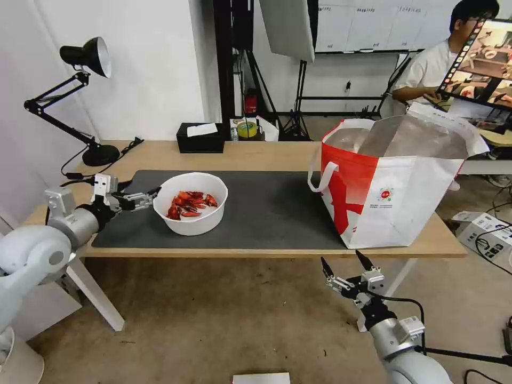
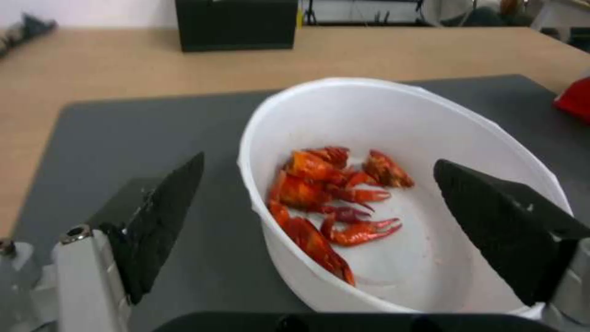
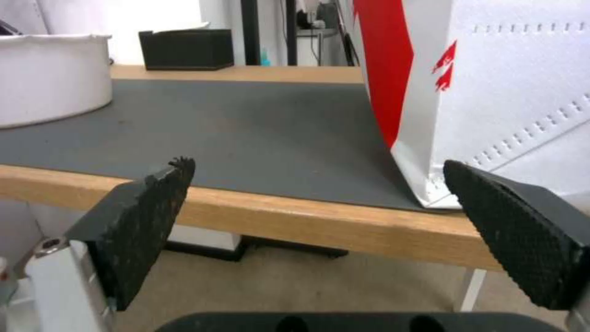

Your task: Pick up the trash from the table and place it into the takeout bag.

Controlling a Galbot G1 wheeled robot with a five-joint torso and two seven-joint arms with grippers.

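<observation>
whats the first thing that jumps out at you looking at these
The white bowl of red crayfish shells on the dark mat, with the open left gripper at its rim. Then the tall red-and-white takeout bag at the table's right end, the open right gripper below the table edge.

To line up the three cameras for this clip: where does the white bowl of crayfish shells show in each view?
Head view: white bowl on the dark mat, left of centre, beside the open left claw.
Left wrist view: it sits mid-frame, its near rim between the claw's fingers.
Right wrist view: its side wall shows at the picture's edge.
Shared landmark: the black tissue box behind it.
</observation>
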